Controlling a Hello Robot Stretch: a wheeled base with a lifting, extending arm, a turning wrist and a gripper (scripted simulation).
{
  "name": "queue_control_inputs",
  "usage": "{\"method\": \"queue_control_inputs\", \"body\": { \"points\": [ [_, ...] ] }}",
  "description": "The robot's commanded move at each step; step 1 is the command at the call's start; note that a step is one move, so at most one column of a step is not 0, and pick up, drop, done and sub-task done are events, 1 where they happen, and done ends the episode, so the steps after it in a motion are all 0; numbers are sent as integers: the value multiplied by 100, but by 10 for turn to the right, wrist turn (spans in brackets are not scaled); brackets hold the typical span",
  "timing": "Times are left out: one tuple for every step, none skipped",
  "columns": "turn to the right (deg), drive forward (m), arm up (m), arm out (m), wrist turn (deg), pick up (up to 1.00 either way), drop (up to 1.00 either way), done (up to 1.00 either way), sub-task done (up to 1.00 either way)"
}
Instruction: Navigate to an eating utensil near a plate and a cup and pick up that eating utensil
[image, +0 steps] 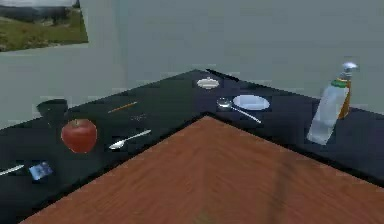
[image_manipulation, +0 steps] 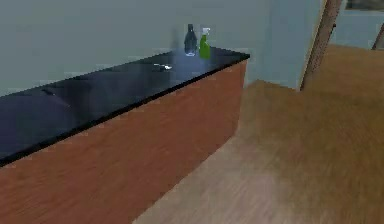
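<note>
Spoon of silver metal (image: 241, 112) lies on the black L-shaped countertop (image: 170, 100), its bowl toward 10 o'clock and its handle toward 4 o'clock. Just beside it at 1 o'clock sits a round white plate (image: 251, 102), and near it at 11 o'clock a small pale round vessel (image: 207, 83), cup or dish, too small to tell which. That company makes this the likeliest target, so the step in hand reads as the approach, with the pick-up not yet begun. The next move probably calls for driving closer over the red-brown wooden floor (image: 220, 175) and turning the arm's side to the counter before any reach. The claw's state cannot be told from these frames. Counted outward from the spoon: at 3 o'clock one clear spray bottle (image: 325, 112) with one orange bottle (image: 346, 100) close behind it. Well apart at 8 o'clock lies a second silver spoon (image: 130, 139), with one thin tan stick (image: 122, 107) above it at 12 o'clock. Farther along at 9 o'clock are one red apple (image: 79, 134) and one dark cup (image: 52, 108). Toward 8 o'clock, at the edge of the frame, are one small bright blue block-like object (image: 40, 171) and one silvery handle (image: 8, 170) of uncertain kind. One framed landscape picture (image: 40, 25) hangs on the wall at 10 o'clock. In the arm side view two bottles stand together, a dark glassy bottle (image_manipulation: 190, 40) and a green bottle (image_manipulation: 205, 44), with one small silvery thing (image_manipulation: 160, 66) at their 8 o'clock.
</note>
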Motion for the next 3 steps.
{"method": "queue_control_inputs", "body": {
  "points": [
    [-450,0,0,0,0,0,0,0,0],
    [-450,0,0,0,0,0,0,0,0],
    [-180,0,0,0,0,0,0,0,0]
  ]
}}
